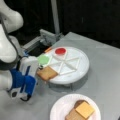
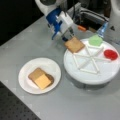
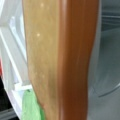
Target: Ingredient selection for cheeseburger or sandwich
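My gripper (image 1: 39,70) (image 2: 67,38) is open near one edge of a brown toast square (image 1: 47,73) (image 2: 74,44), which hangs over the rim of the white divided tray (image 1: 82,66) (image 2: 100,72). That toast (image 3: 57,60) fills the wrist view edge-on. A green leaf piece (image 1: 43,59) (image 2: 95,40) (image 3: 30,106) and a red disc (image 1: 60,51) (image 2: 110,54) lie in tray compartments. On the white paper plate (image 1: 61,106) (image 2: 27,70) sits the sandwich stack: a toast square (image 1: 72,115) (image 2: 35,74), a dark patty (image 1: 79,102) (image 2: 51,78) and a yellow cheese square (image 1: 85,109) (image 2: 42,81) on top.
The grey table (image 1: 105,82) (image 2: 30,45) carries the tray and plate. A metal post and bracket (image 1: 48,35) stand behind the tray. An orange-tipped item (image 2: 81,28) lies near the tray's far rim. The arm's white body (image 1: 7,45) is at a front view's left.
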